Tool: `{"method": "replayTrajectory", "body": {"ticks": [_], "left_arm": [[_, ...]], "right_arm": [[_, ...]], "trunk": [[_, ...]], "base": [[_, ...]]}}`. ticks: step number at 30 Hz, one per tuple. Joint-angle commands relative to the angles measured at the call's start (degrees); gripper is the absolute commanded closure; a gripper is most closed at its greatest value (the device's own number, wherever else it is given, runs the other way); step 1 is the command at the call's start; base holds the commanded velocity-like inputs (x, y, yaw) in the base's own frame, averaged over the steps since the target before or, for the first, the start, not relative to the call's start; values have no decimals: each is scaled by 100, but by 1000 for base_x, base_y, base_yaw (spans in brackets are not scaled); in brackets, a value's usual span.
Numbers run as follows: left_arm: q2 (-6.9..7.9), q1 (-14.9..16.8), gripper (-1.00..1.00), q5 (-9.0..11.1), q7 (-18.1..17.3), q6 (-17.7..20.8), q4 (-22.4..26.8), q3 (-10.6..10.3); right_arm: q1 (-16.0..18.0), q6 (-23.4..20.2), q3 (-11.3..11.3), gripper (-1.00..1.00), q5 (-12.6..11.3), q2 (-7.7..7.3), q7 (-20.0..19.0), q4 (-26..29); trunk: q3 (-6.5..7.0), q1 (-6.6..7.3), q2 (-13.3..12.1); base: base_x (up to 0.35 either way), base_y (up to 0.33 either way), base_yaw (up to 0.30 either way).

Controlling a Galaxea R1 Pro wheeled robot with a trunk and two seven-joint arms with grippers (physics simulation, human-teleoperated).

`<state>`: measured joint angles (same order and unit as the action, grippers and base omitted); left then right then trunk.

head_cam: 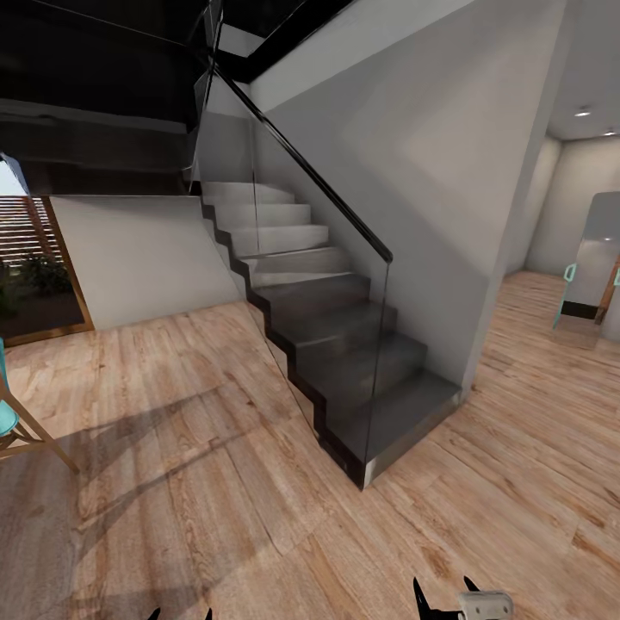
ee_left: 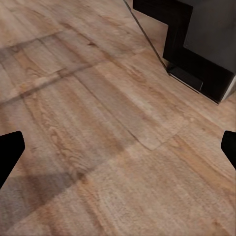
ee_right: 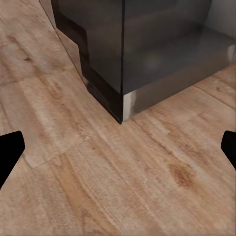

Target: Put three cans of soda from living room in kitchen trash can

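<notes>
Robot in transit; the soda cans and the kitchen trash can are nowhere to be placed from these views.

Head view: a dark grey staircase [head_cam: 344, 344] climbs away toward the upper left, with a glass balustrade [head_cam: 284, 284] on its near side topped by a black handrail [head_cam: 319, 185]. A grey wall [head_cam: 430, 189] flanks the stairs on the right. Light wood floor [head_cam: 215, 482] all around, crossed by long shadows. At far left, a wood-framed glass door [head_cam: 43, 267] with plants behind it, and below it the wooden leg and teal seat of a chair [head_cam: 17, 422]. At far right, a hallway opens, with a pale panel and teal fittings [head_cam: 594, 275] standing in it; too small to name.

Left hand [ee_left: 118, 152]: in the left wrist view its two black fingertips [ee_left: 10, 152] sit at opposite edges of the picture, spread wide, nothing between them but floor. The stair's bottom corner [ee_left: 196, 69] lies ahead of it.

Right hand [ee_right: 118, 152]: likewise spread wide and empty, fingertips [ee_right: 10, 152] far apart over bare floor. The lowest stair tread [ee_right: 162, 59] and its glass edge lie just ahead. In the head view the right hand's black tips and a pale wrist part show at the bottom edge [head_cam: 448, 598].
</notes>
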<state>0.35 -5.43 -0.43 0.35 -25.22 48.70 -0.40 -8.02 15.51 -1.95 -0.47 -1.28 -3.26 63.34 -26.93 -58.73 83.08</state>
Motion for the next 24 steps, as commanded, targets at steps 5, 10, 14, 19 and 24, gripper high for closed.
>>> {"method": "replayTrajectory", "body": {"ticks": [5, 10, 14, 19, 24], "left_arm": [[0, 1, -100, -1, 0, 0, -1, -3], [0, 0, -100, -9, 0, 0, -1, -4], [0, -1, -100, -9, 0, 0, -1, -4], [0, -2, -100, -10, 0, 0, -1, -4], [0, 0, -100, -15, 0, 0, -1, -4]], "right_arm": [[0, 5, 2, -100, 17, 3, 0, -99], [1, 5, 2, -100, 27, 5, 0, -134], [2, 5, 2, -100, 28, 4, 0, -142], [2, 5, 7, -100, 31, 5, 0, -168], [2, 5, 10, -100, 34, 5, 0, -183]], "trunk": [[0, 0, 0], [0, 0, 0], [0, 0, 0], [0, 0, 0], [0, 0, 0]], "base": [[0, 0, 0], [0, 0, 0], [0, 0, 0], [0, 0, 0], [0, 0, 0]]}}
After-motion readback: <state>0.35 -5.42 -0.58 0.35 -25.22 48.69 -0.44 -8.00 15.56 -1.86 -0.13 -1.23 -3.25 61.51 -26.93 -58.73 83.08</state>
